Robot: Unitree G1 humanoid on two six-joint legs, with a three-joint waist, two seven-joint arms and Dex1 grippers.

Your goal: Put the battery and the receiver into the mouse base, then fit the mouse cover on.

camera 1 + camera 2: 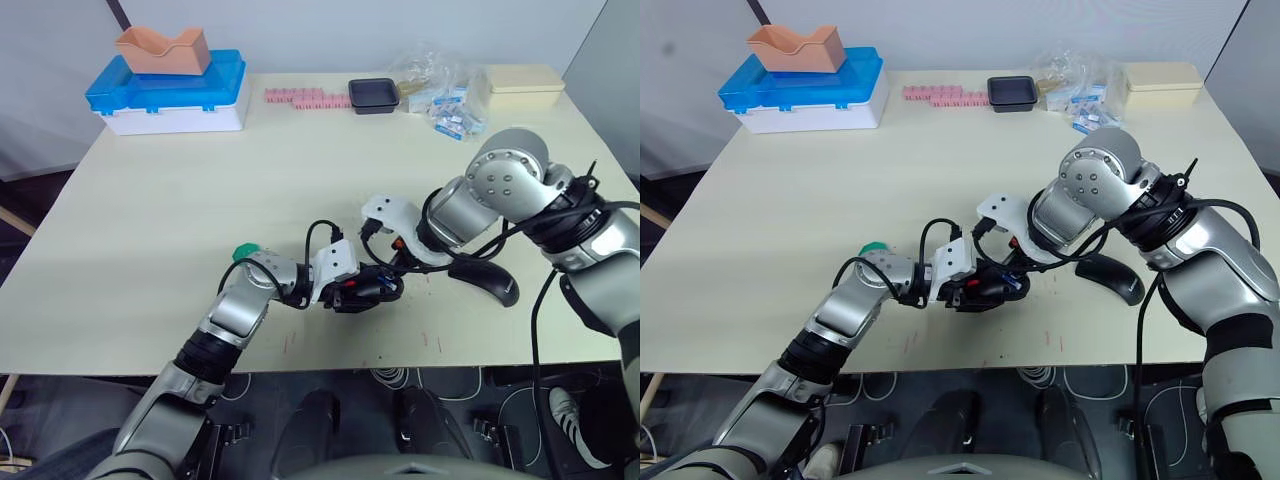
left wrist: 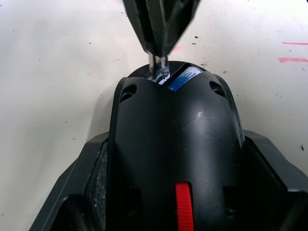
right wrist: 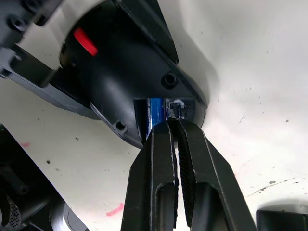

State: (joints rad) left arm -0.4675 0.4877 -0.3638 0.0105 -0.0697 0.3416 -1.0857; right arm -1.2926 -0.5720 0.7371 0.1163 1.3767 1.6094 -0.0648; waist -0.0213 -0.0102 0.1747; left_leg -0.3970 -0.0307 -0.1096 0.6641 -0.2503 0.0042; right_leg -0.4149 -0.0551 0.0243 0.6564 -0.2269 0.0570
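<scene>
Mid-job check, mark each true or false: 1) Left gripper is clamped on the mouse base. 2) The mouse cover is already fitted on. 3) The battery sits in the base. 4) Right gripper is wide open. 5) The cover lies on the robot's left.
1) True: the left gripper holds the mouse base.
2) False: the mouse cover lies apart on the table.
3) True: the battery shows in the base's compartment.
4) False: the right gripper has its fingertips pinched together at the compartment.
5) False: it lies on the right.

Battery (image 3: 155, 111) in mouse base (image 2: 173, 159), mouse cover (image 1: 487, 279) right.
</scene>
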